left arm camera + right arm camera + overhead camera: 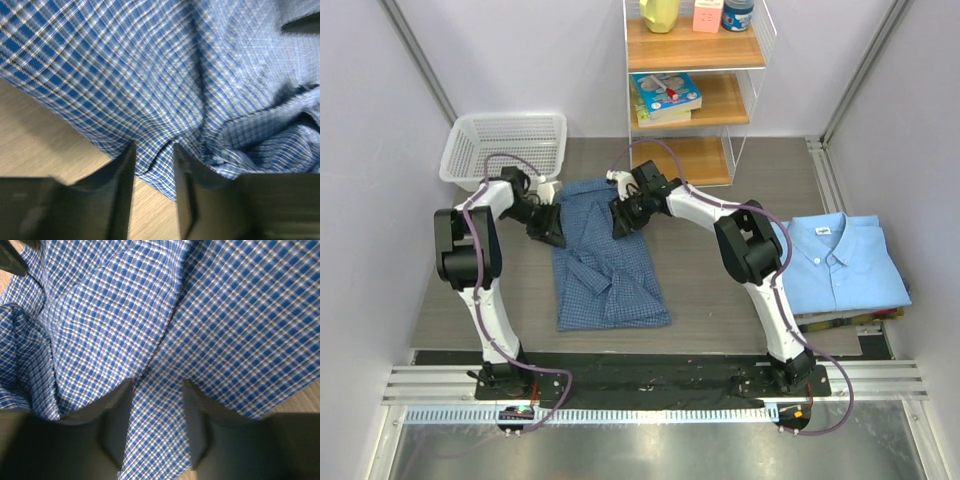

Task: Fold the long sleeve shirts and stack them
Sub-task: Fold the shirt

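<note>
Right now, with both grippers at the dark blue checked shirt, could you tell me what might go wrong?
The left gripper is open and may pinch only a small fold near the edge of the dark blue checked cloth shirt; it may slip out on lifting. Whether the right gripper grips is unclear, so the lift could go lopsided. The near half lies rumpled, so creases may get folded in.

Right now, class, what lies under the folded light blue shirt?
Beneath the light blue shirt, flat layers peek out along its near edge: a pale one and a dark strip with yellow marks. The shirt covers the rest, so what they are cannot be told.
</note>
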You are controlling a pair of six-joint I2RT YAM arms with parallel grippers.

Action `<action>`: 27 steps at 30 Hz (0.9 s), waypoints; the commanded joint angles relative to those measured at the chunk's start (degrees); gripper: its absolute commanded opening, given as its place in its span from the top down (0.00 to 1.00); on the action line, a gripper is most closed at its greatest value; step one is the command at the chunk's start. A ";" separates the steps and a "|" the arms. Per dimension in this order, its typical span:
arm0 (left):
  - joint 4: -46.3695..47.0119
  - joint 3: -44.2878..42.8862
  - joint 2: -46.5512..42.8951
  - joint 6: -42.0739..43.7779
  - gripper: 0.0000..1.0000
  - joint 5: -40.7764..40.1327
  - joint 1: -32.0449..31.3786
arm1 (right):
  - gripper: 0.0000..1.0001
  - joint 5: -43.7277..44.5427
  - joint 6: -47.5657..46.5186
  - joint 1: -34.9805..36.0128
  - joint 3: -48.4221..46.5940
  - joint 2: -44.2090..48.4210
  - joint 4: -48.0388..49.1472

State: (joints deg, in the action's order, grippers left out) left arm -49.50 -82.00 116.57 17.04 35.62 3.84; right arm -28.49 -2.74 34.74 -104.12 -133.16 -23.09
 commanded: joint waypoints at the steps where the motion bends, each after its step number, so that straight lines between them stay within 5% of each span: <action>1: -3.67 -2.30 -4.67 5.01 0.55 8.31 1.43 | 0.44 2.04 -0.86 -1.08 -1.71 1.93 -3.09; 6: -7.28 7.00 -14.96 11.88 0.38 12.63 2.23 | 0.27 -2.88 -4.81 -2.31 3.89 15.98 -8.45; 10: -3.17 13.08 -20.06 6.27 0.30 13.43 1.35 | 0.15 -5.70 -10.34 -2.22 12.34 26.01 -12.32; 15: 0.09 17.21 -21.56 -0.15 0.24 10.79 -1.20 | 0.12 -5.18 -21.83 0.14 23.15 35.23 -19.44; 20: 5.98 19.85 -22.09 -7.63 0.25 4.20 -3.31 | 0.11 4.91 -27.58 8.66 34.57 40.79 -13.59; 27: 6.17 20.03 -20.95 -9.65 0.40 2.52 -6.74 | 0.08 9.76 -25.47 15.26 37.67 40.53 -7.06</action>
State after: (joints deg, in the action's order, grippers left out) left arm -45.65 -62.04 96.14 10.22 39.22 -2.20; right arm -23.68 -27.40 48.84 -66.26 -93.91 -36.99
